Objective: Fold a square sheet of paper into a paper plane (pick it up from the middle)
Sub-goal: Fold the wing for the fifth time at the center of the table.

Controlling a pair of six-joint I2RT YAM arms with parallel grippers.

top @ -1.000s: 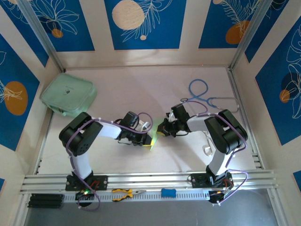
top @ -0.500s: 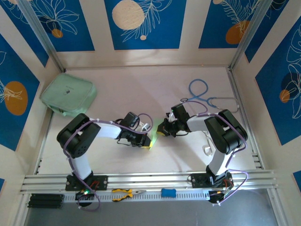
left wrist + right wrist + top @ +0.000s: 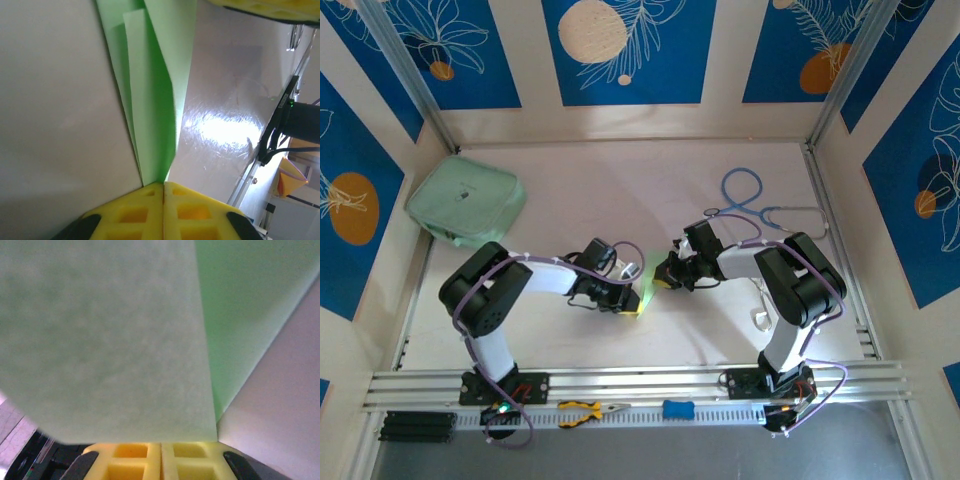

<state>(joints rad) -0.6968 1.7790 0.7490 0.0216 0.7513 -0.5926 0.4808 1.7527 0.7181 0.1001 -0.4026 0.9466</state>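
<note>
Left end effector (image 3: 636, 299) and right end effector (image 3: 662, 282) meet near the middle of the surface (image 3: 600, 190) in the top view, their tips close together. The light-green sheet of paper (image 3: 643, 297) shows as a bright sliver between them, well apart from the mint-green zip pouch (image 3: 466, 205) at the far left.

In the left wrist view, the left end effector (image 3: 163, 186) has its yellow pads pressed together on the narrow end of the sheet of paper (image 3: 157, 95). The paper fans away in several overlapping, sharply creased layers.

In the right wrist view, the right end effector (image 3: 161, 446) pinches the edge of a broad flat panel of the sheet of paper (image 3: 100, 340), which is blurred and close to the lens. A brighter layer lies behind it.

This looks like mid-fold, with both arms holding the paper. The next move probably calls for laying one flap over along a crease while keeping even tension so the thin paper neither slips nor tears.
</note>
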